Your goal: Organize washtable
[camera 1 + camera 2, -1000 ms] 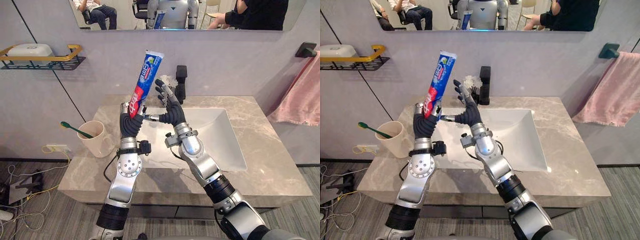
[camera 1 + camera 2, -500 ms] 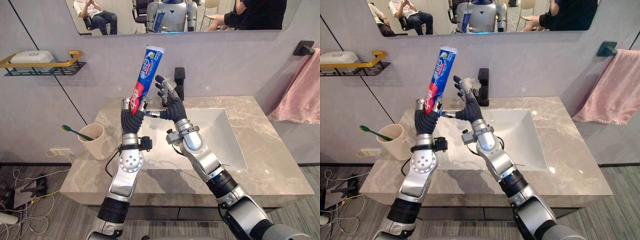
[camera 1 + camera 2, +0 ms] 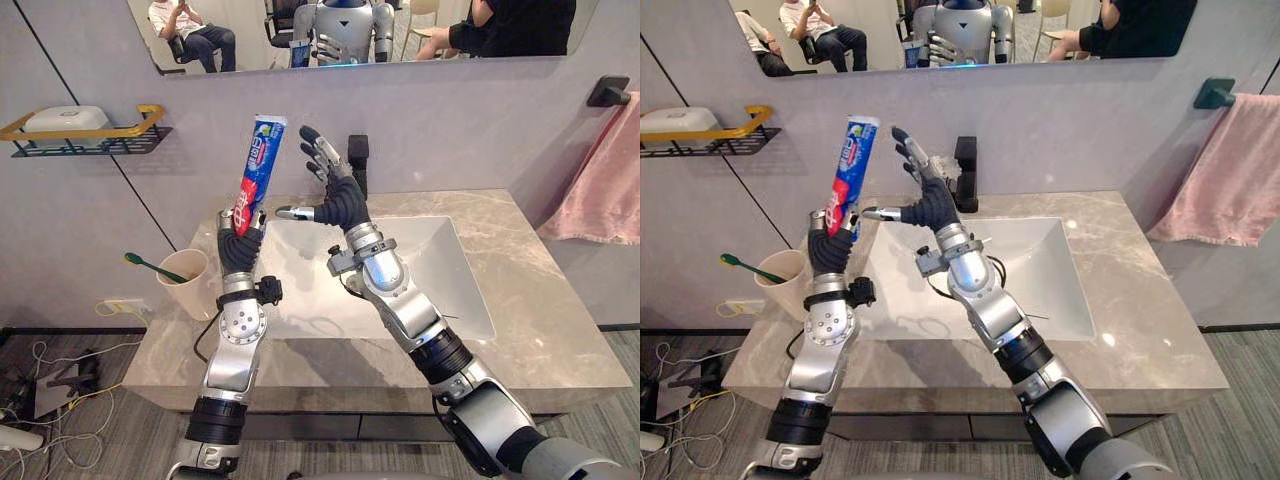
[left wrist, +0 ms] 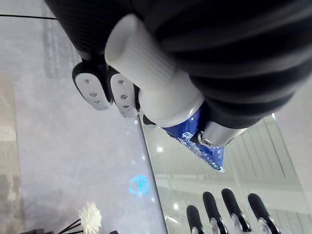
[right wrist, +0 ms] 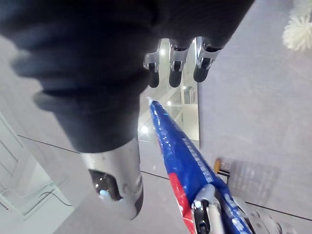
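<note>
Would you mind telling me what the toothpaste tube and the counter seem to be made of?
The toothpaste tube: likely soft glossy plastic, judging by its printed sheen and flat crimped end. The counter: polished stone or stone-look surface, given grey-beige veining and light reflections.

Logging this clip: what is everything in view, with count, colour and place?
toothpaste tube: one, blue, red and white, upright in the left hand
cup: one, beige, left end of the counter
toothbrush: one, green, standing in the cup
sink: one, white, set in the counter
faucet: one, black, behind the sink
counter: one, grey-brown marble
shelf: one, yellow and black, on the wall at left
box: one, white, on the shelf
towel: one, pink, hanging at right
mirror: one, above the counter
left hand: curled round the tube's lower end
right hand: fingers spread, beside the tube, not touching it
</note>
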{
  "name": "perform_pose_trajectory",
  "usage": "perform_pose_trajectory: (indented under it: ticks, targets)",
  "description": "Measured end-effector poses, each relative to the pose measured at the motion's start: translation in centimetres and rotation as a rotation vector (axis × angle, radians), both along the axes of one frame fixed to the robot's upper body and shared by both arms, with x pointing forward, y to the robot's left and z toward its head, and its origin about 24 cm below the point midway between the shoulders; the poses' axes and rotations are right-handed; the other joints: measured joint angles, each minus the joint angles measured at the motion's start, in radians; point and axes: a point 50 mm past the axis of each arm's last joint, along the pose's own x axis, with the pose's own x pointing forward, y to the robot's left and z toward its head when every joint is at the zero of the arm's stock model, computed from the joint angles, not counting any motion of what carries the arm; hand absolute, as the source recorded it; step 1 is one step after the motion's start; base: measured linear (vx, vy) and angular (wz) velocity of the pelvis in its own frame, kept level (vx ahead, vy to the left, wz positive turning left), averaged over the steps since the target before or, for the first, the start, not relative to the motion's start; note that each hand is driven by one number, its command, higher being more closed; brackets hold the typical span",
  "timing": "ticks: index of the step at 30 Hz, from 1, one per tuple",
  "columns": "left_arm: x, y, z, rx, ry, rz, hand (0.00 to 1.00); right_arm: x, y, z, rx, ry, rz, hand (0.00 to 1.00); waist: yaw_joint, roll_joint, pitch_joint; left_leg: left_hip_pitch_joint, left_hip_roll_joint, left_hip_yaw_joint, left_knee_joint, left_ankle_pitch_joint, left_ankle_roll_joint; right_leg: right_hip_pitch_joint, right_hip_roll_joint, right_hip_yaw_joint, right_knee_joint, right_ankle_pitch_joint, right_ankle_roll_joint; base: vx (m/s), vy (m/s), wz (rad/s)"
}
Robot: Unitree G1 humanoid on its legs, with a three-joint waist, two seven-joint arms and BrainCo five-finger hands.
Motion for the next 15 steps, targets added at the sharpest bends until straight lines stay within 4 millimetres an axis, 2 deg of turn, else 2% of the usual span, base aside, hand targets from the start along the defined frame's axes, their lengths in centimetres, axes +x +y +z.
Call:
perform_pose_trajectory:
  ticks: [7,15]
  targets:
    - [-0.4,0.6,-0.6,-0.008,0.019,0.035,1.00,0.4,-1.1,-0.2,0.011,0.004,-0.064,0.00,-0.003,0.013,0.008,0.009,0.001,0.001,-0.001,-0.001,-0.001,0.009,0.001,-0.001,-0.003,0.000,0.000,0.00,0.000,0.00]
    - [-0.5,1.1,-0.7,-0.017,0.022,0.059,1.00,0.3,-1.6,-1.2,0.030,0.046,-0.074,0.00,-0.003,0.013,0.008,0.009,0.001,0.003,-0.001,-0.002,-0.002,0.008,0.001,0.000,-0.006,0.000,0.000,0.00,0.000,0.00]
